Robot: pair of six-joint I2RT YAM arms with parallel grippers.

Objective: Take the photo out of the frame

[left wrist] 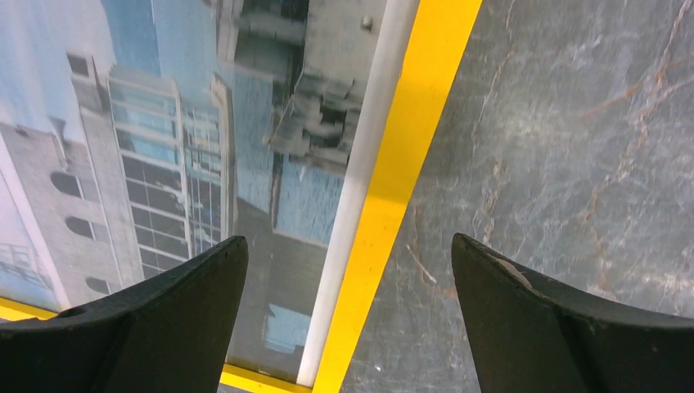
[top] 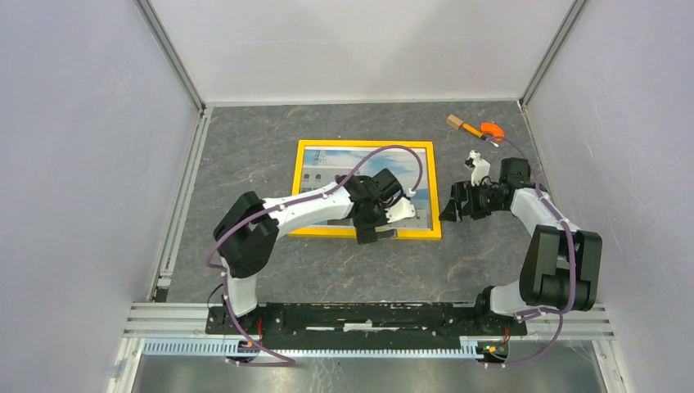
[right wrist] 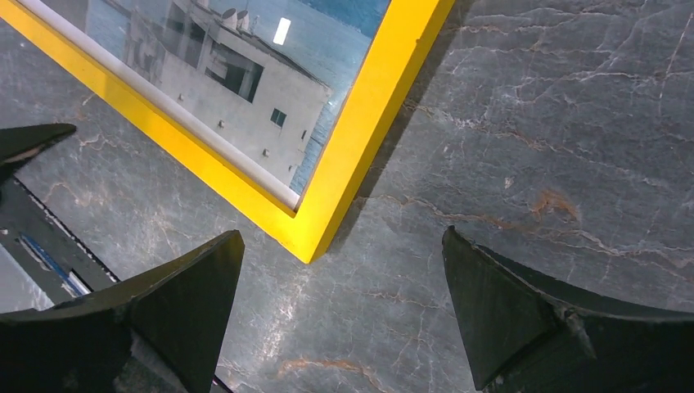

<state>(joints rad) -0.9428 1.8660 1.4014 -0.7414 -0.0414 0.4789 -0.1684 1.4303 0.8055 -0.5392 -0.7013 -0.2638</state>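
Progress so far looks like nil: frame lies flat and face up mid-table, yellow border on top, w/ photo of the white building, sky and water seated inside it behind a thin pale inner strip. Back of the frame isn't visible from any view, so can't tell how its fastenings stand. Left gripper hangs over the frame's near right part, jaws spread wide and nothing between them; its wrist view shows one finger above the print and the other above bare stone, yellow rail running between. Can't tell if the tips touch the surface. Right gripper sits just beside the frame's near right corner, over bare table, likewise spread wide and empty, corner pointing into the gap between its fingers. Judging by this, everything is left to do: get a hold on the frame, turn it over, free the back, lift out the backing, then pull the print. Far right, near the back wall, lies a small wooden-handled tool w/ an orange disc, well apart from the frame and not in the way. Main obstacle, prob.: the frame lies flush on the table, so no edge stands proud to pinch.
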